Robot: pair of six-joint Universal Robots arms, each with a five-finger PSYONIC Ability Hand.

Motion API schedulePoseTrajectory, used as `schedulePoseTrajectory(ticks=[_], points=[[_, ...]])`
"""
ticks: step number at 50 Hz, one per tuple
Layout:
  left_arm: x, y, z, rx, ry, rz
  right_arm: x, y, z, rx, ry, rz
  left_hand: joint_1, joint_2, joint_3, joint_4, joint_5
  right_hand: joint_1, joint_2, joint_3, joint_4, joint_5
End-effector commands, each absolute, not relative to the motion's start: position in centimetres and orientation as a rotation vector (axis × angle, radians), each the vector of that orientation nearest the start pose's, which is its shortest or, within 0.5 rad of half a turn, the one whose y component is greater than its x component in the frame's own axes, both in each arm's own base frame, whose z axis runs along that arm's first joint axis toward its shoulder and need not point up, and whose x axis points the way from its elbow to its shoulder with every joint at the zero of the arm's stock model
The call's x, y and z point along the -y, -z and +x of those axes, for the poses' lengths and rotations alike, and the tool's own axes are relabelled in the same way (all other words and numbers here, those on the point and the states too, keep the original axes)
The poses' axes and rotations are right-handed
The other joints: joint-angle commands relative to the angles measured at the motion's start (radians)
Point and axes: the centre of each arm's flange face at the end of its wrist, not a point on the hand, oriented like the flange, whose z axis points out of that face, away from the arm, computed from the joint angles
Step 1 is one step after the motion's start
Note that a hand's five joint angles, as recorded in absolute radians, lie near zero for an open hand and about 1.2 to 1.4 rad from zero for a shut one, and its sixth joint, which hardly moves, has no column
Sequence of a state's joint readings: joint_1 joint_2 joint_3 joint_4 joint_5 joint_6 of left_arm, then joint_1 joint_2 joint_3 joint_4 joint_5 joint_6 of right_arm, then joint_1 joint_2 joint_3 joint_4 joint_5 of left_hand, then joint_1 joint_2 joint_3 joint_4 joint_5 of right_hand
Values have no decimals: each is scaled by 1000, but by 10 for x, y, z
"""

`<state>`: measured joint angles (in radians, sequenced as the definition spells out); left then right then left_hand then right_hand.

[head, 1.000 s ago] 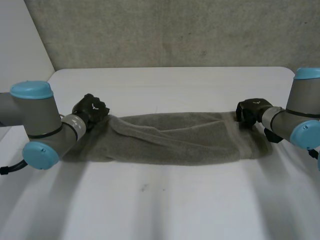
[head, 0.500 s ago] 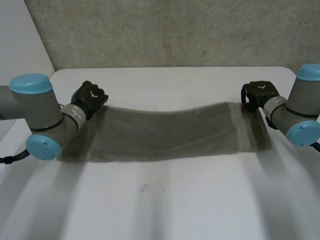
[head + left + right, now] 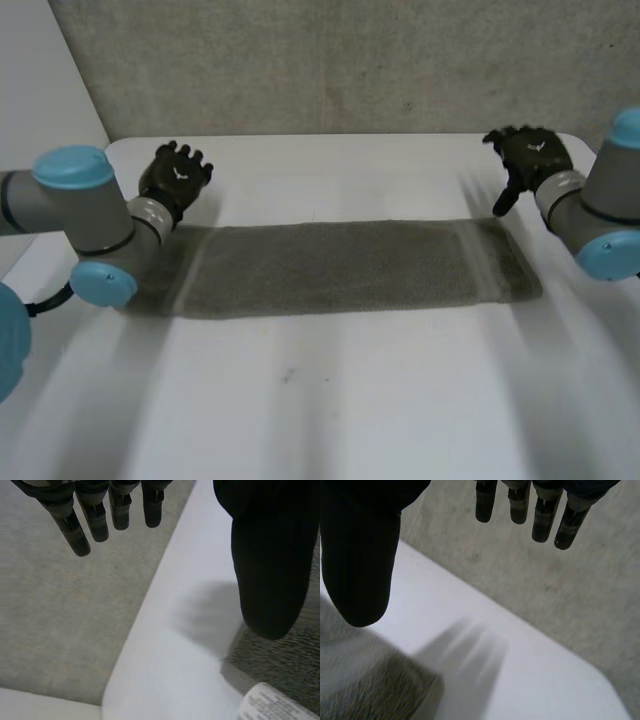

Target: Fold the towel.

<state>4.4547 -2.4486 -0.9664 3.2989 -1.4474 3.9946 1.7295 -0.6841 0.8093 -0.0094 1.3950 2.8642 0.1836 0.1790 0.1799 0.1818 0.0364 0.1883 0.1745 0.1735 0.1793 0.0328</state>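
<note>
A grey towel point(image 3: 345, 267) lies flat on the white table point(image 3: 330, 400) as a long folded strip running left to right. My left hand point(image 3: 176, 177) hovers above the table just behind the towel's left end, fingers straight and spread, holding nothing. My right hand point(image 3: 529, 157) hovers behind the towel's right end, also spread and empty. In the left wrist view the fingers point(image 3: 95, 520) and thumb point(image 3: 270, 565) stand apart above a towel corner point(image 3: 285, 665) with a white label point(image 3: 267, 706). In the right wrist view the fingers point(image 3: 540, 515) and thumb point(image 3: 360, 565) are apart over a towel corner point(image 3: 375, 690).
Behind the table stands a grey concrete wall point(image 3: 340, 70), close to both hands. The table's far edge point(image 3: 150, 610) lies beyond the left hand, and its far right corner point(image 3: 600, 680) lies beyond the right hand. Bare table stretches in front of the towel.
Both hands let go of the towel's far corners, opened wide and lifted back. The towel, stretched and held before, now lies flat and folded on the table.
</note>
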Motion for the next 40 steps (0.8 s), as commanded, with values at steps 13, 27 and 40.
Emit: schedulePoseTrajectory(ticks=[13, 27, 40], points=[[319, -194, -225, -2195, 1950, 930, 359, -215, 195, -2387, 1890, -838, -9, -4, -5, -7, -36, 96, 110, 111, 105, 77], [283, -176, -215, -2334, 2012, 783, 341, -152, 176, -2471, 1815, -882, -9, -4, -5, -7, -36, 490, 504, 504, 499, 471], [282, -174, -214, -2335, 2012, 777, 350, -121, 177, -2437, 1796, -937, -9, -4, -5, -7, -36, 625, 639, 640, 634, 606]])
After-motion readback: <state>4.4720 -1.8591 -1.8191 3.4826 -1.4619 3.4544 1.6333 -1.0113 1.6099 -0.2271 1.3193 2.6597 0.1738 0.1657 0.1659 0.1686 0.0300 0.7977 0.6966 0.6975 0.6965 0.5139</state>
